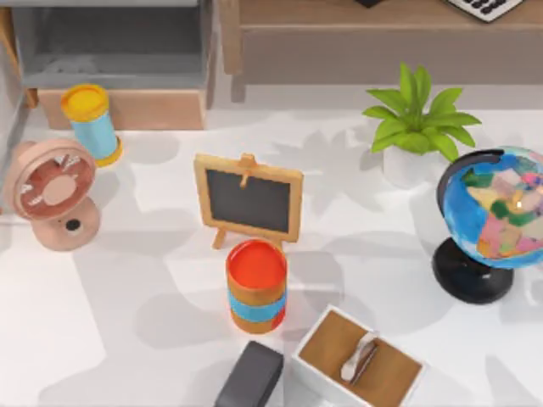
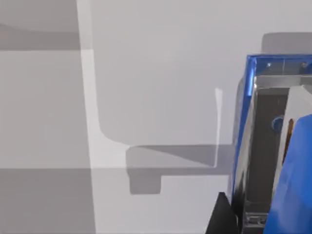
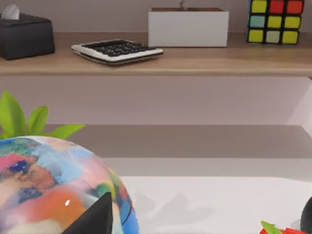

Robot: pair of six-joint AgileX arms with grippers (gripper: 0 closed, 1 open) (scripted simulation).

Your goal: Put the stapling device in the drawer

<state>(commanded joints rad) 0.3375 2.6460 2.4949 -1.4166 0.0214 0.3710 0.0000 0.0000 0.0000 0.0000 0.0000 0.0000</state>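
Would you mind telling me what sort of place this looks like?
Probably a rendered desk or study corner: a small chalkboard, a globe and a calculator on a wooden shelf.

A chalkboard [image 1: 249, 200] stands behind an orange can [image 1: 256, 285], globe [image 1: 492, 212] at right

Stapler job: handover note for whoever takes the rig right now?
Left gripper: right beside the stapler, over a plain grey surface in its wrist view.
Right gripper: idle, close to the globe.
Drawer: open, at the top view's upper left.
Done: drawer is open and the stapler is up at the left gripper.
Left: I cannot tell if the stapler is held or already set down. Confirm it rests in the drawer, then back the left arm out.
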